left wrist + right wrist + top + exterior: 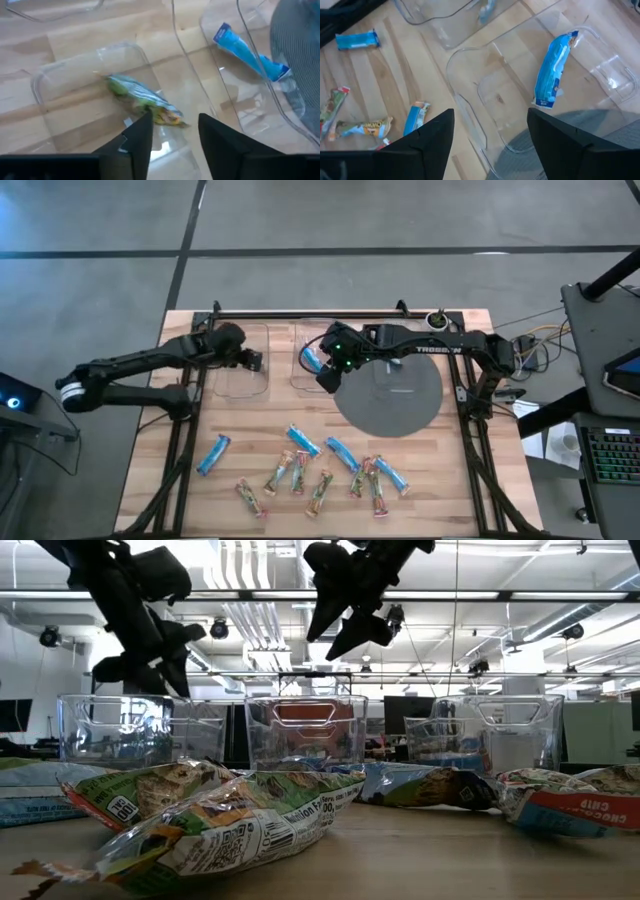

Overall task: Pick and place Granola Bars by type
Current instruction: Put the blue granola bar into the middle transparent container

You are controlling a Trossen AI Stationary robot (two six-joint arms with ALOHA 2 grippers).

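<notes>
While both arms hover over two clear bins, the left gripper (172, 137), fingers apart, has a green bar (142, 99) lying loose below it; the right gripper (490, 132), also spread, has a blue bar (552, 67) beneath it, with more bars (300, 470) scattered nearer the table's front.

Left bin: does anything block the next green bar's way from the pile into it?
Nothing visible does. The left bin is open-topped, holding one green bar. The left gripper, fingers apart, hangs over it; bare wood separates the bin from the pile.
</notes>
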